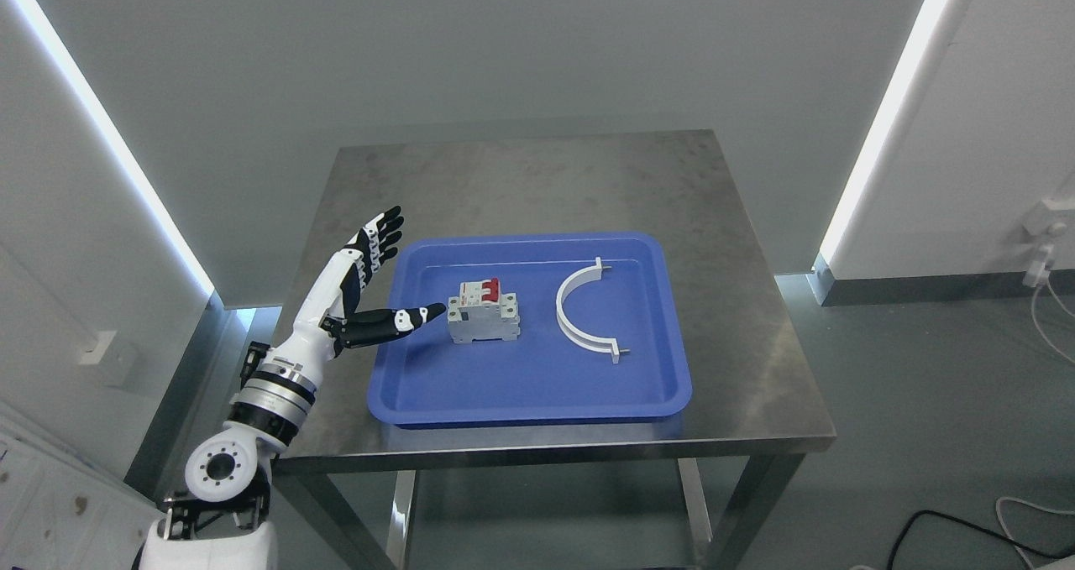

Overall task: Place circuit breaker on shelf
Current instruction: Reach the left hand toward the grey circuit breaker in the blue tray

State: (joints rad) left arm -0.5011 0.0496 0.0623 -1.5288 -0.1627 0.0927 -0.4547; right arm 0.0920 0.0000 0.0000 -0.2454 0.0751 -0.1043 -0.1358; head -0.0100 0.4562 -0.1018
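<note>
A grey circuit breaker [483, 311] with red switches stands in the left half of a blue tray [537, 402] on a steel table. My left hand [396, 280] hovers at the tray's left edge, open, fingers [380, 234] spread and pointing up-right. Its thumb points toward the breaker, its tip a short gap from the breaker's left side. The hand holds nothing. The right arm does not show.
A white half-ring clamp [585, 310] lies in the tray's right half. The steel table [537, 184] stands against a grey wall between two lit strips. Cables lie on the floor at the lower right [966, 528].
</note>
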